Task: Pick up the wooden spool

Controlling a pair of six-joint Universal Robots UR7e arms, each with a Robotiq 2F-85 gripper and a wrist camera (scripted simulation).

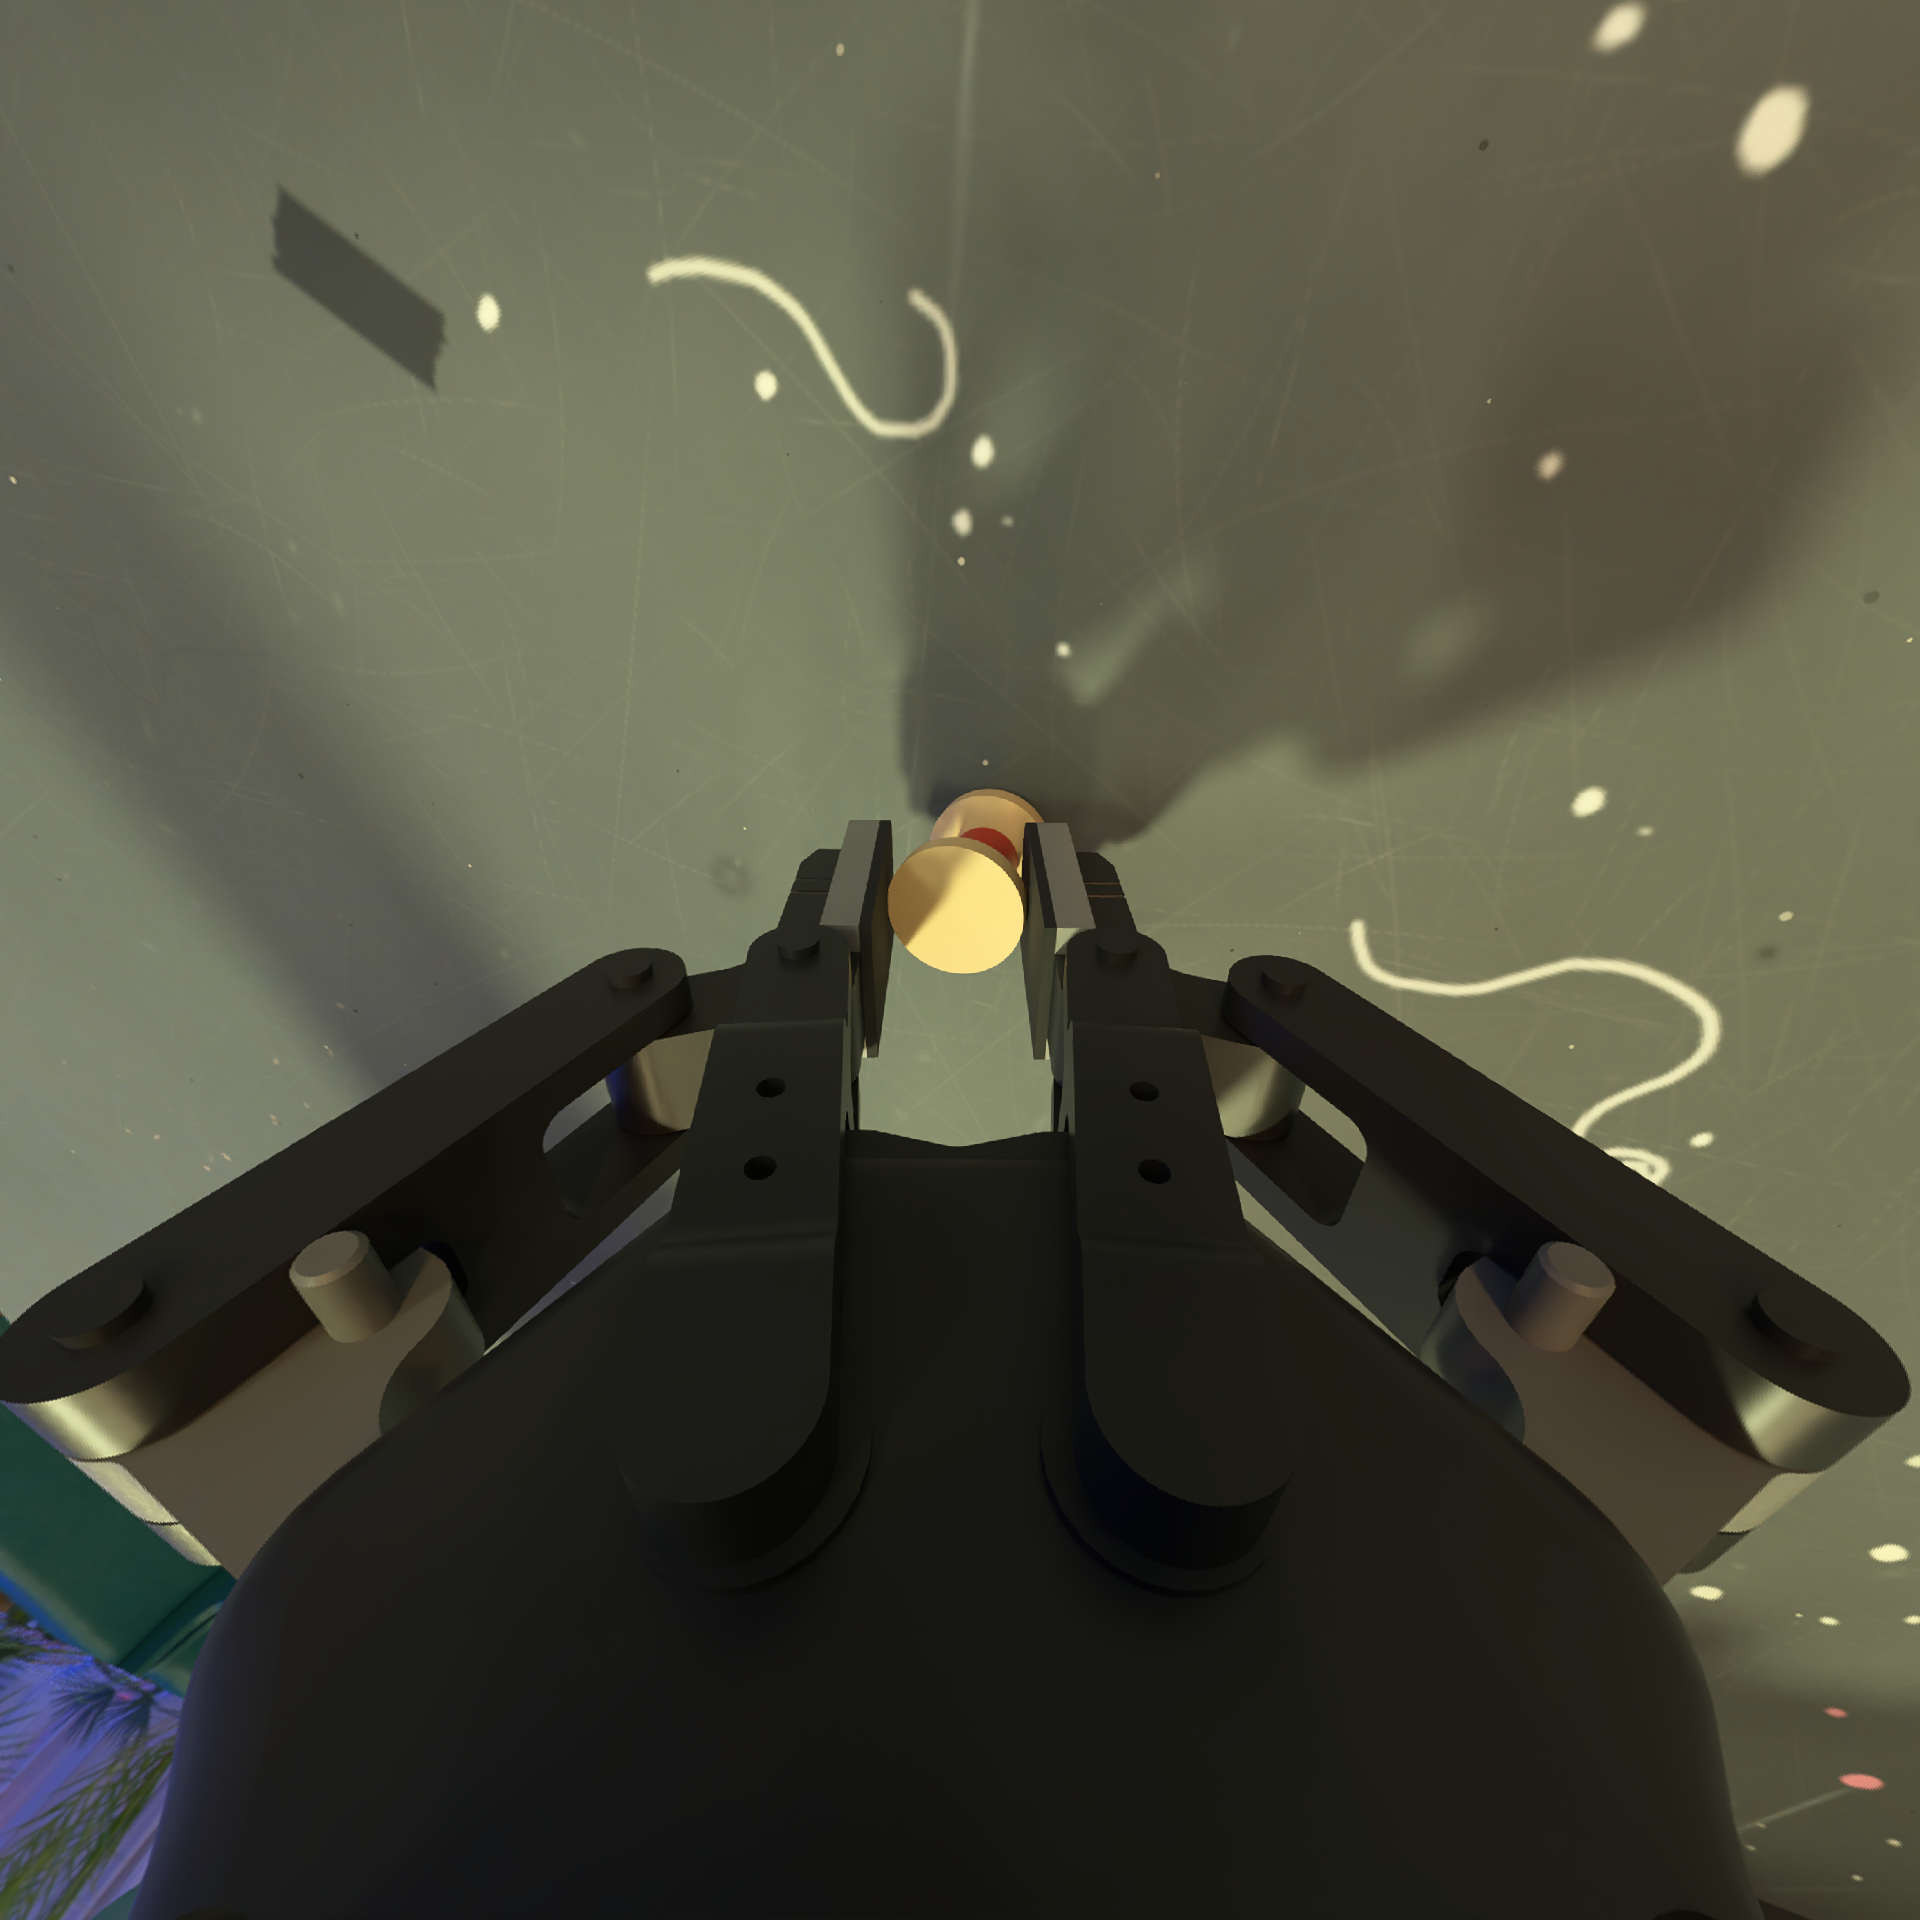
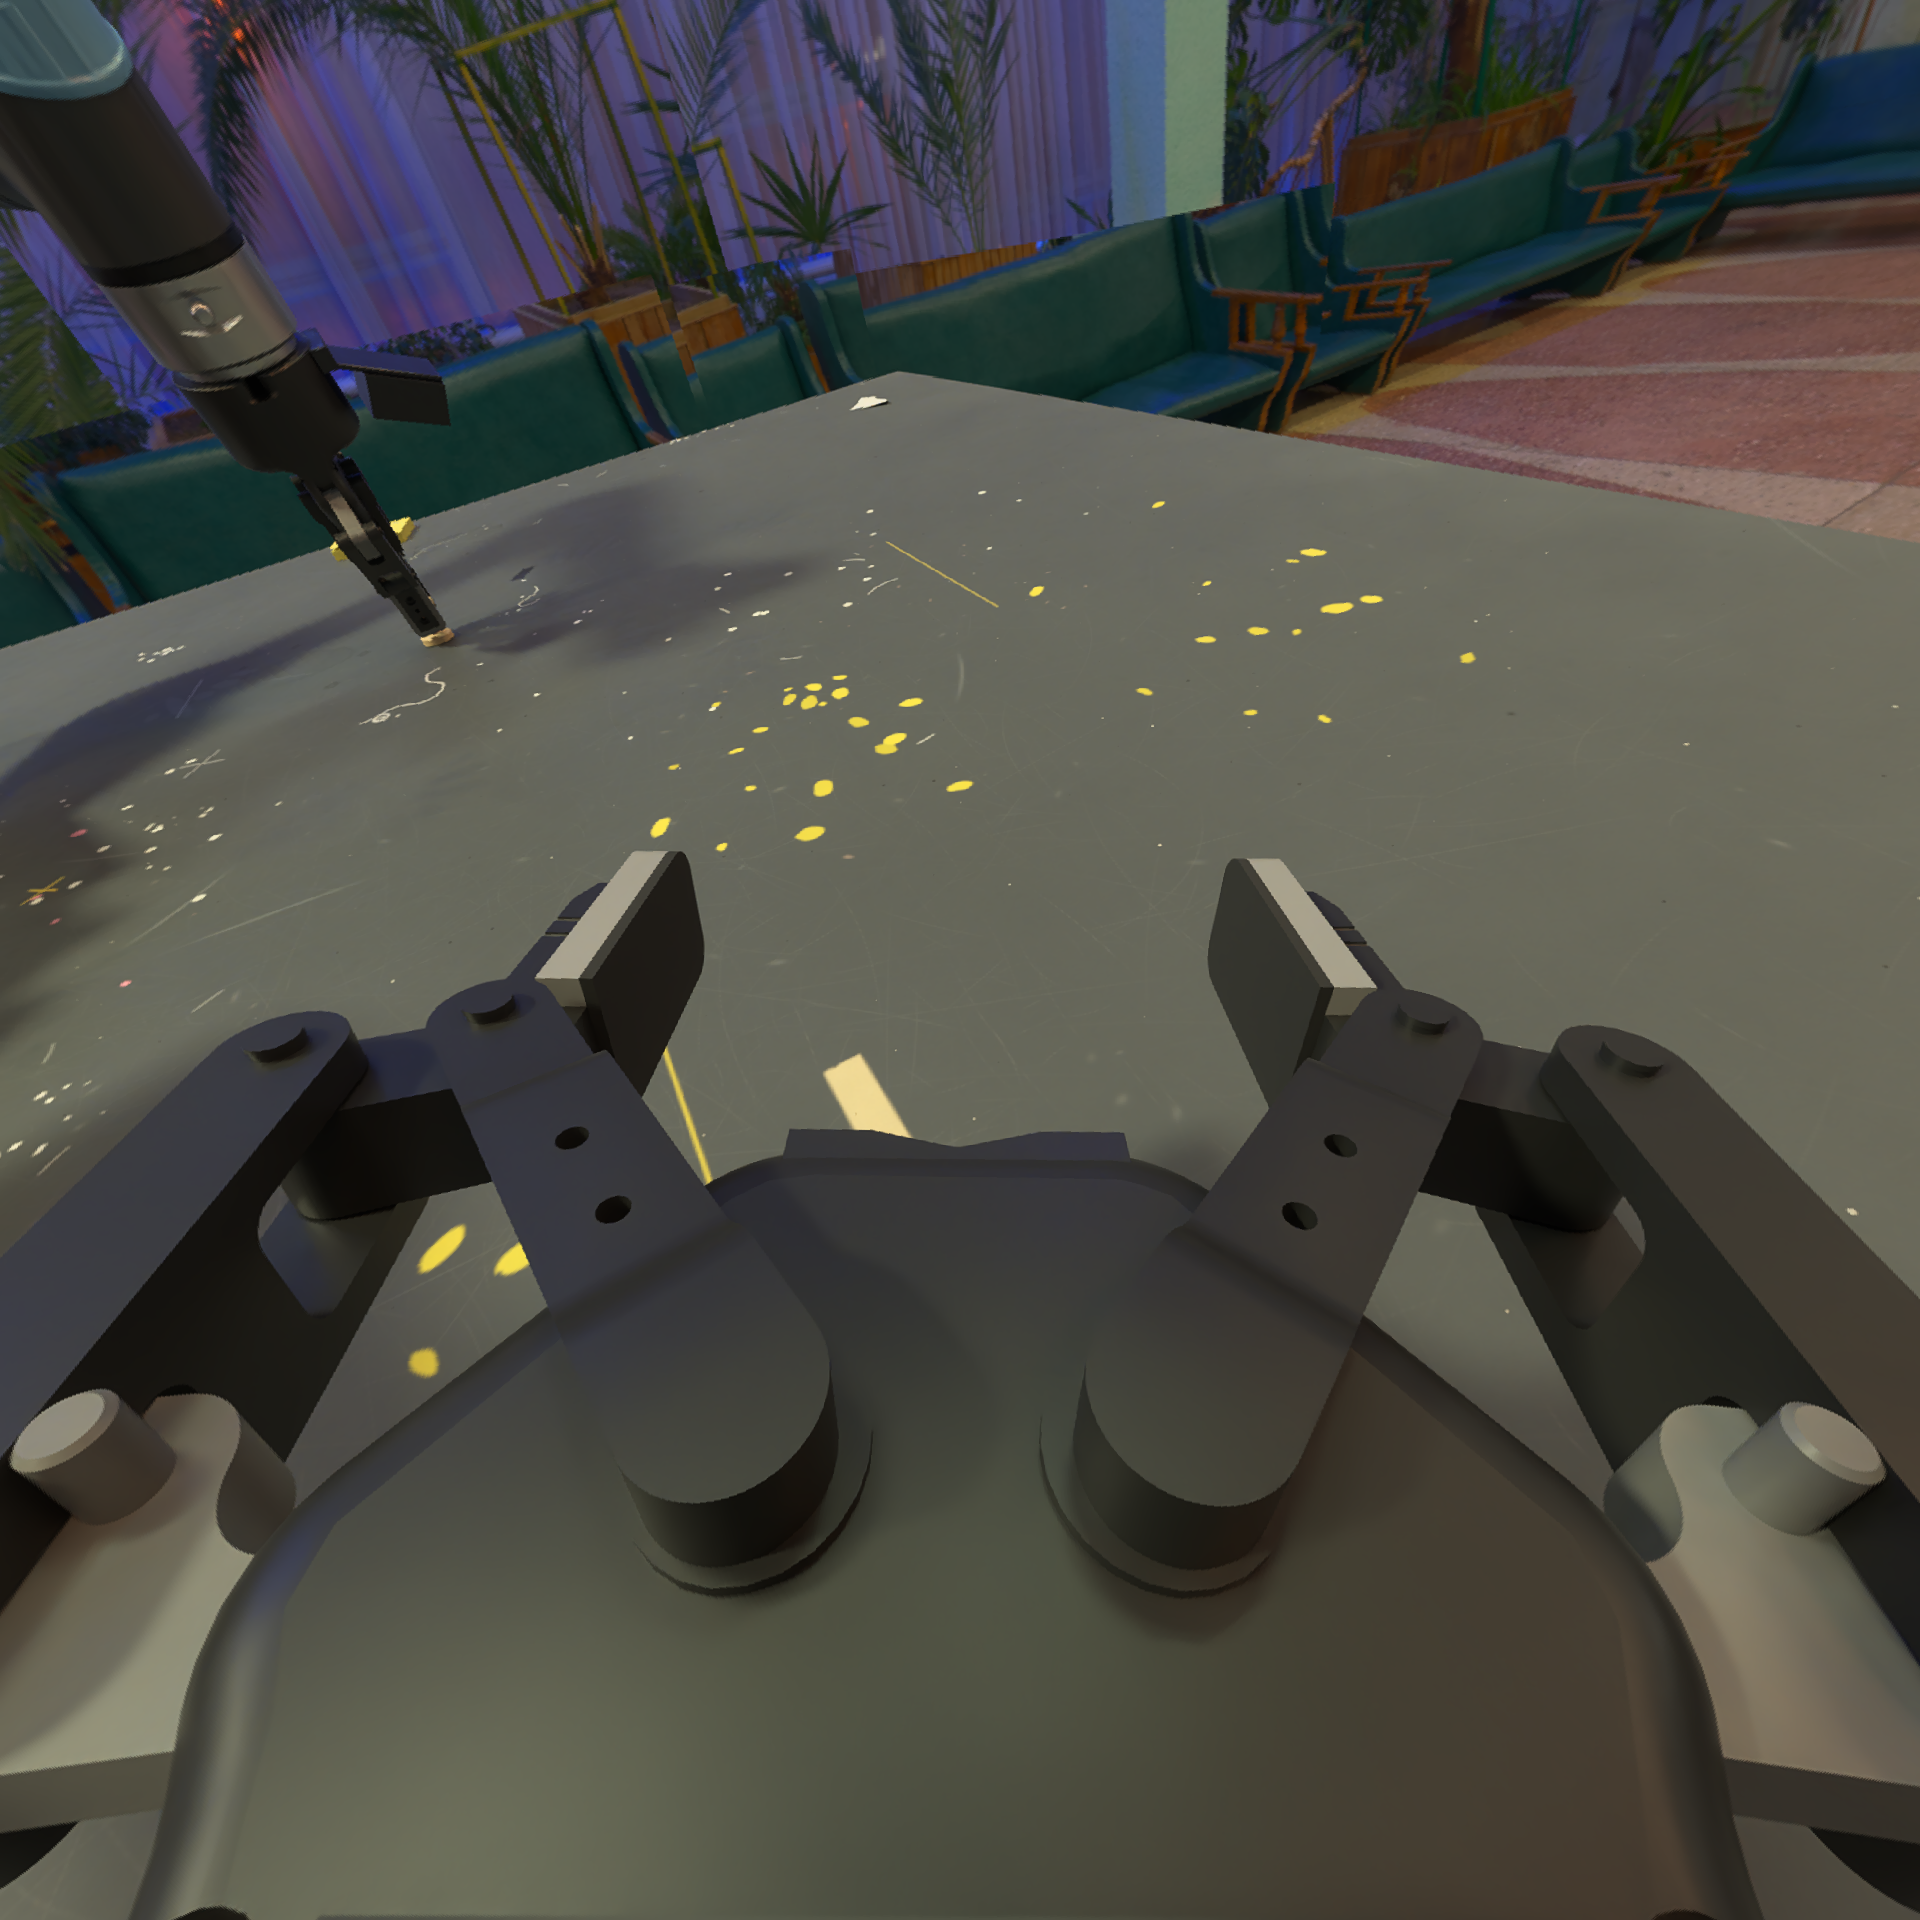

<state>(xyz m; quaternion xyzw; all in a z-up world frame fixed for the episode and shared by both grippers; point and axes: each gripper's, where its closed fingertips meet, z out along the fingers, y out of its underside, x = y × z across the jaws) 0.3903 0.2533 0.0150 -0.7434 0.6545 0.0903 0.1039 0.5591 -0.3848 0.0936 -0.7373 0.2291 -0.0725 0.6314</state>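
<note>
Scuffed grey-green paint-flecked surface (image 2: 1143, 935) under me, my right fingers (image 2: 956, 935) spread wide over bare surface (nothing between them), my left fingers (image 1: 958, 904) pinching the small pale wooden spool with red thread (image 1: 961, 899), its far end at the surface.

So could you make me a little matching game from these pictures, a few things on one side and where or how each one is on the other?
Things:
1. wooden spool
2. left gripper
3. right gripper
4. dark tape strip

States or places:
A. fingers spread wide, nothing between them
B. lying flat on the grey table, away from both grippers
C. pale, with a red middle, held between two fingers
D. fingers closed in on the spool, down at the table

Pairs: 1-C, 2-D, 3-A, 4-B
</note>
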